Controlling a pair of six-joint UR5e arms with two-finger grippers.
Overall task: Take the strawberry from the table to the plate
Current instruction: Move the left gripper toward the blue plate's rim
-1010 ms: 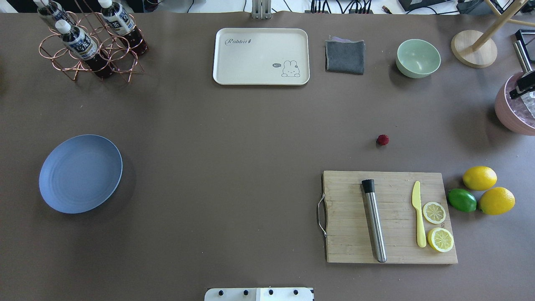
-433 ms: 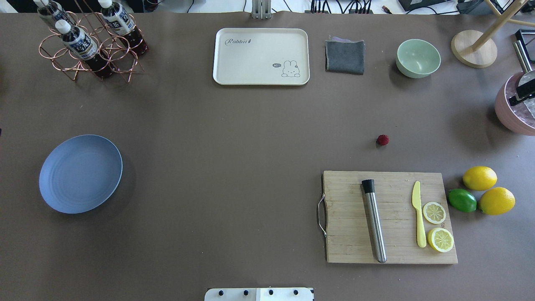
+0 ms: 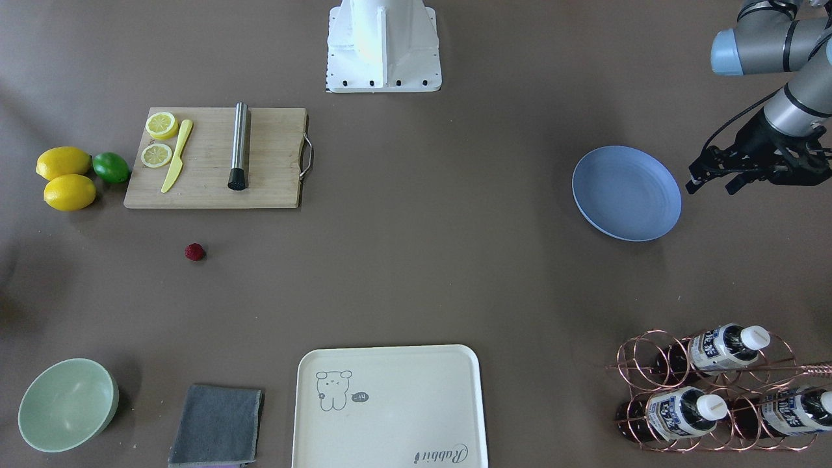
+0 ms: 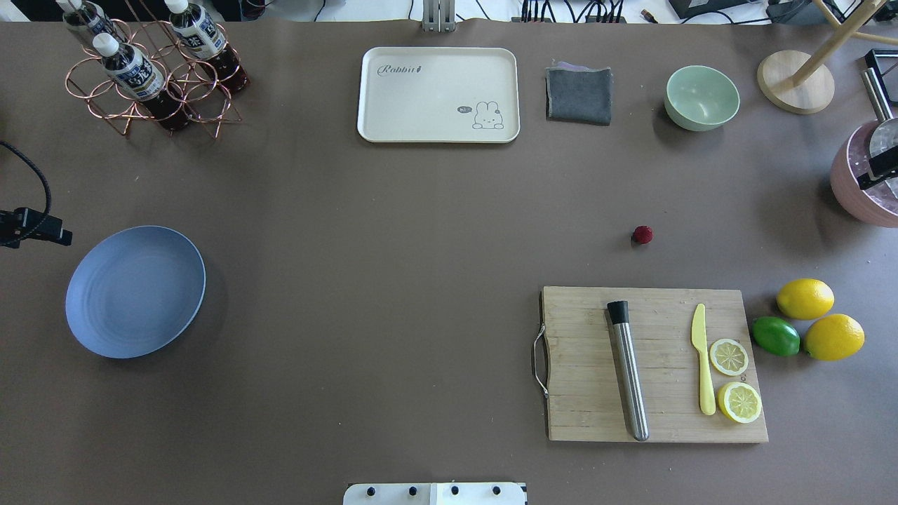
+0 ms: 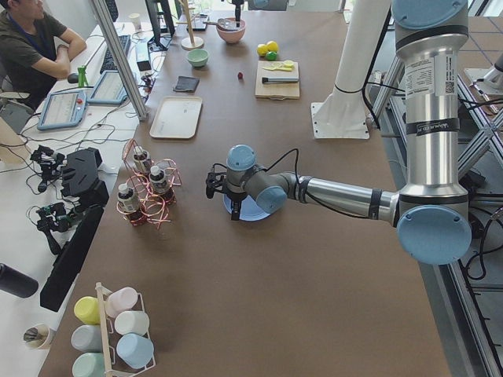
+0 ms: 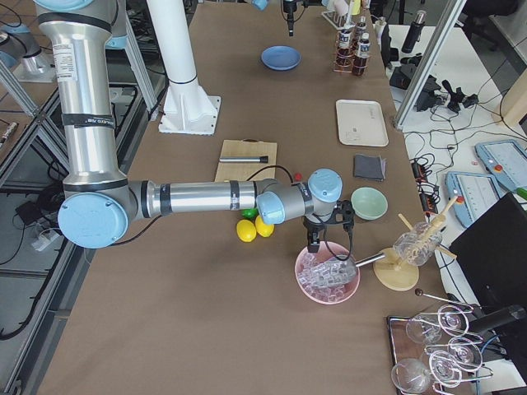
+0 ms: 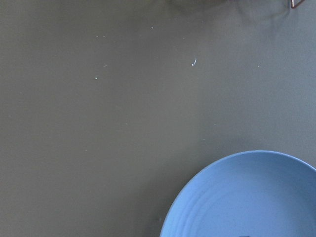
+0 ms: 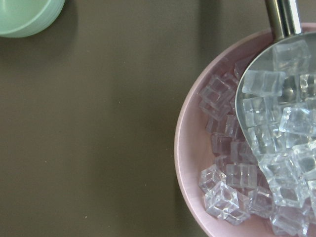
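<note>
The strawberry [image 4: 642,235] [image 3: 195,252], small and dark red, lies on the brown table [image 4: 421,245] just beyond the cutting board. Far across the table sits the light-blue plate [image 4: 135,291] [image 3: 626,193], with nothing on it. My left gripper [image 3: 713,187] [image 4: 42,233] hovers beside the plate's outer rim, its fingers apart and holding nothing; the left wrist view shows the plate's edge [image 7: 247,197]. My right gripper [image 4: 877,172] hangs at the table's right edge over a pink bowl of ice, far from the strawberry. It is open.
A wooden cutting board [image 4: 656,365] holds a steel muddler, a yellow knife and lemon slices. Two lemons and a lime [image 4: 775,336] lie to its right. At the back stand a cream tray [image 4: 438,95], grey cloth, green bowl [image 4: 701,97] and bottle rack [image 4: 151,70]. The pink ice bowl [image 4: 859,189] holds a scoop.
My left gripper has come into the overhead view at the left edge, beside the plate. The right gripper has shifted only slightly at the right edge. The strawberry has not moved.
</note>
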